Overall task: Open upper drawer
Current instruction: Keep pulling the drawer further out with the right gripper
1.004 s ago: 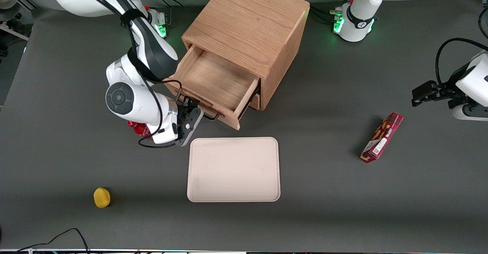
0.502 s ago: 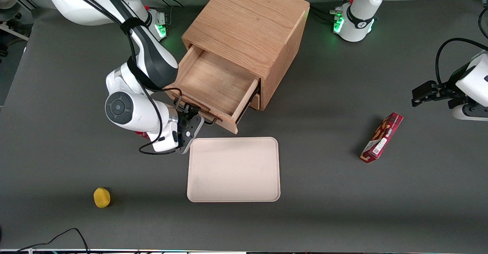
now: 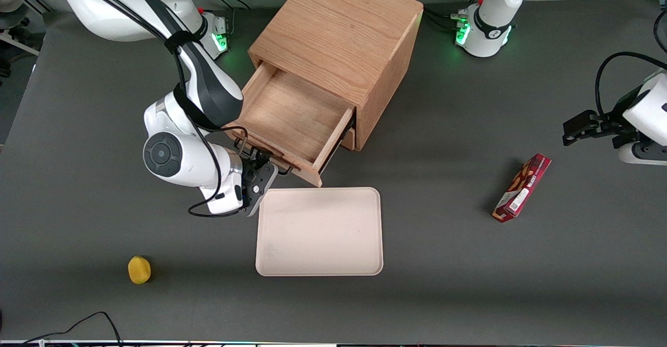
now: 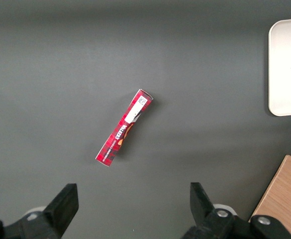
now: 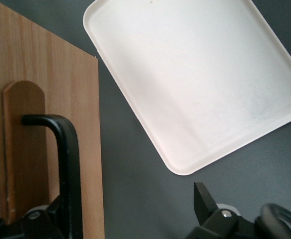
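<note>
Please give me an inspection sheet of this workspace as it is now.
Surface: dark grey table.
Job's things: upper drawer pulled well out of the wooden cabinet, nothing seen inside; black handle.
Clutter: beige tray in front of the drawer; yellow object; red box toward the parked arm's end.
Grippers: gripper at the handle.
Cables: black cable at the table's near edge.
Surroundings: wall behind, floor and equipment at the left.

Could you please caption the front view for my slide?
Right arm's gripper at the black handle of the pulled-out upper drawer, near a beige tray.
</note>
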### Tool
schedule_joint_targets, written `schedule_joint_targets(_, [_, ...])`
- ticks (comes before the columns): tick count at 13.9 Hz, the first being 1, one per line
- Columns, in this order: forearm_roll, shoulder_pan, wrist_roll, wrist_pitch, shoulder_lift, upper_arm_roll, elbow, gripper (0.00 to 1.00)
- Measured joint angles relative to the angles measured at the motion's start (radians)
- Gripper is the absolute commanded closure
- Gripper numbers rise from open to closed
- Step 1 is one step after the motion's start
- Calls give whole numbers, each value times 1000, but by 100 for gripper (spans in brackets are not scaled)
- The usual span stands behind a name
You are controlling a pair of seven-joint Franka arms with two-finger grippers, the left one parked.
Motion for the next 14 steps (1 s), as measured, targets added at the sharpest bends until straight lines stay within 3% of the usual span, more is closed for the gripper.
schedule_joint_targets(14, [-25,-12,-47,-29,47,-40,76,0])
